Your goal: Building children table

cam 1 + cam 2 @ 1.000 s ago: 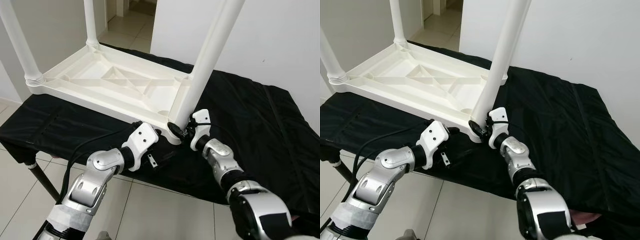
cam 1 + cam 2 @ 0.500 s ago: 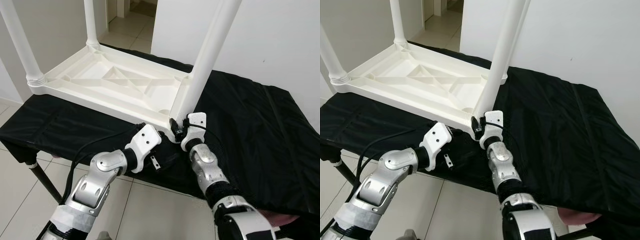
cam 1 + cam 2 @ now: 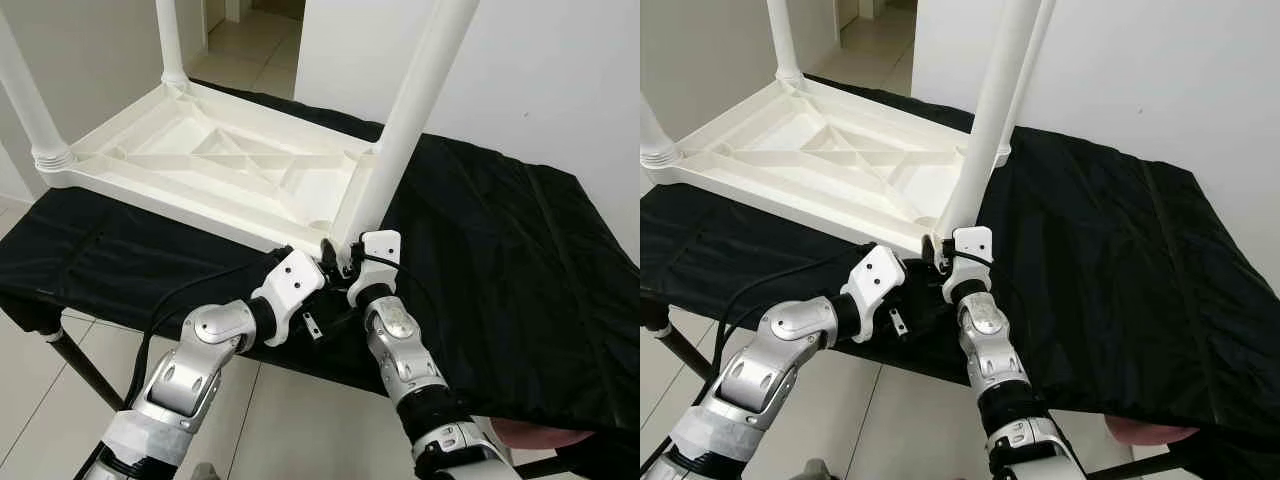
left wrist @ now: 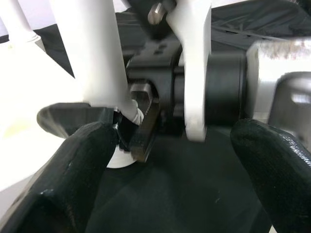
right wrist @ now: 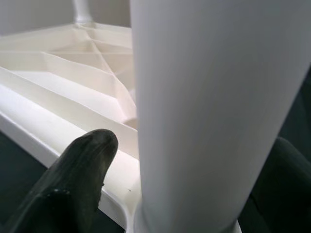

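1. From the head cameras I see the white plastic children's table (image 3: 215,165) lying upside down on a black cloth (image 3: 500,260) that covers a work surface, its ribbed underside facing up.
2. Four table legs stand upright in their corner sockets: the back leg (image 3: 168,45) at about 11 o'clock, the left leg (image 3: 25,100) at 9 o'clock, and the near leg (image 3: 405,115) close to centre, tilted slightly toward 1 o'clock, with the fourth just behind it.
3. My right gripper (image 3: 940,252) is at the base of the near leg, at the table's near corner. In the right wrist view its black fingers (image 5: 73,187) sit either side of the white leg, open around it just above the socket.
4. My left gripper (image 3: 318,268) is just beside the same corner, at roughly 8 o'clock from the leg's base. In the left wrist view its fingers (image 4: 73,179) are spread apart, holding nothing, with the leg's base and the right gripper between and beyond them.
5. A black cable (image 3: 190,290) runs along my left forearm.
6. Pale floor tiles (image 3: 300,425) lie below the work surface's near edge.
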Motion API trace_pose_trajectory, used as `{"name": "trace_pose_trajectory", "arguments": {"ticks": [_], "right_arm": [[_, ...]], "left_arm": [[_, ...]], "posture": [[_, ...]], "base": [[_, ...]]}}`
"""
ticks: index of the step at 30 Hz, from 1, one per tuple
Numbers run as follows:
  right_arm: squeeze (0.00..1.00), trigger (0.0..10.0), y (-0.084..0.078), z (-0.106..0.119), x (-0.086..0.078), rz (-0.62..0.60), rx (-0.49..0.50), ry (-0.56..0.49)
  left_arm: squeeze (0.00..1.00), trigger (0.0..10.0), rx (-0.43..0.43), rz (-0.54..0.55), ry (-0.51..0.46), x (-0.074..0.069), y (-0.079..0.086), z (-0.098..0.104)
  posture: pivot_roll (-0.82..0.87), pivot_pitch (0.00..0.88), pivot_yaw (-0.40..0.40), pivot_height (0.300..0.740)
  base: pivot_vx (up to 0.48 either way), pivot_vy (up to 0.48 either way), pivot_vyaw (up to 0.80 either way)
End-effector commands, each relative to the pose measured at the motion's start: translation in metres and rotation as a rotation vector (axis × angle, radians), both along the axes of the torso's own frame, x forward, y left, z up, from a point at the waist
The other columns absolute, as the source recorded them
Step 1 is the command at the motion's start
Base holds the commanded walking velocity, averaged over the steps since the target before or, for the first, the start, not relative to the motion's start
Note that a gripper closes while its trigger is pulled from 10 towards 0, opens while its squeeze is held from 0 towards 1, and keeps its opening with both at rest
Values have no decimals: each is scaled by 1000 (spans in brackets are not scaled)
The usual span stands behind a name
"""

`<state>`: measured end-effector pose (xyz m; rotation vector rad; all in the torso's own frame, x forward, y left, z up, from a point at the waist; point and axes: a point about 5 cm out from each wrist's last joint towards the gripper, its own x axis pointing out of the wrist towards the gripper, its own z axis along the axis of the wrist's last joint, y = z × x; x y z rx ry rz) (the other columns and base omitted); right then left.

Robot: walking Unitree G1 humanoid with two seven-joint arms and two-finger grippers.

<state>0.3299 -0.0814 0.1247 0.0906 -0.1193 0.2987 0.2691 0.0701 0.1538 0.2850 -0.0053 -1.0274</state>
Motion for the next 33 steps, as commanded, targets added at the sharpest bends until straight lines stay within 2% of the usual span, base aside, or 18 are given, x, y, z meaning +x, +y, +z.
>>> {"name": "trace_pose_trajectory", "arguments": {"ticks": [1,4,6,9,13,17,22,23,24,25,26,27,28,29,33], "right_arm": [[0,10000,-8,3,-2,96,27,-10],[0,10000,-9,3,-2,128,26,-15],[0,10000,-18,2,-1,201,-24,-25],[0,10000,-22,1,-1,220,-46,-26],[0,10000,-35,0,14,281,-94,-16],[0,10000,-34,-1,24,311,-114,19],[0,10000,-31,-3,27,338,-135,47],[0,7804,-30,-4,29,349,-140,64],[0,7804,-30,-4,29,349,-140,64],[0,6863,-29,-5,30,356,-142,76],[0,6863,-29,-5,30,356,-142,76],[0,667,-28,-5,31,361,-141,84],[0,667,-27,-6,32,366,-140,87],[0,0,-27,-6,32,370,-139,90],[0,0,-27,-10,30,390,-131,92]], "left_arm": [[0,10000,1,35,5,1,-1,-4],[0,10000,1,35,5,1,-1,-4],[0,10000,1,29,5,0,-2,-4],[0,10000,1,26,5,0,-2,-4],[0,10000,8,-7,10,-4,-4,-4],[0,10000,10,-11,9,-4,-3,-3],[0,10000,14,-6,7,-3,-1,-2],[0,10000,16,-4,5,-2,0,-1],[0,10000,16,-4,5,-2,0,-1],[0,10000,17,-2,5,-2,0,-1],[0,10000,17,-2,5,-2,0,-1],[0,10000,18,1,6,-2,1,0],[0,10000,18,2,7,-2,1,0],[0,10000,19,3,7,-2,1,0],[0,10000,19,10,11,-3,3,-1]], "posture": [[63,0,-147,740],[63,0,-147,740],[62,0,-145,740],[62,0,-145,740],[61,0,-134,740],[71,0,-120,740],[76,0,-112,740],[81,0,-110,740],[81,0,-110,740],[81,0,-110,740],[81,0,-110,740],[84,0,-108,740],[84,0,-108,740],[88,0,-111,740],[84,0,-116,740]], "base": [[0,0,0],[0,0,0],[0,0,0],[0,0,0],[0,0,0],[0,0,0],[0,0,0],[0,0,0],[0,0,0],[0,0,0],[0,0,0],[0,0,0],[0,0,0],[0,0,0],[0,0,0]]}}
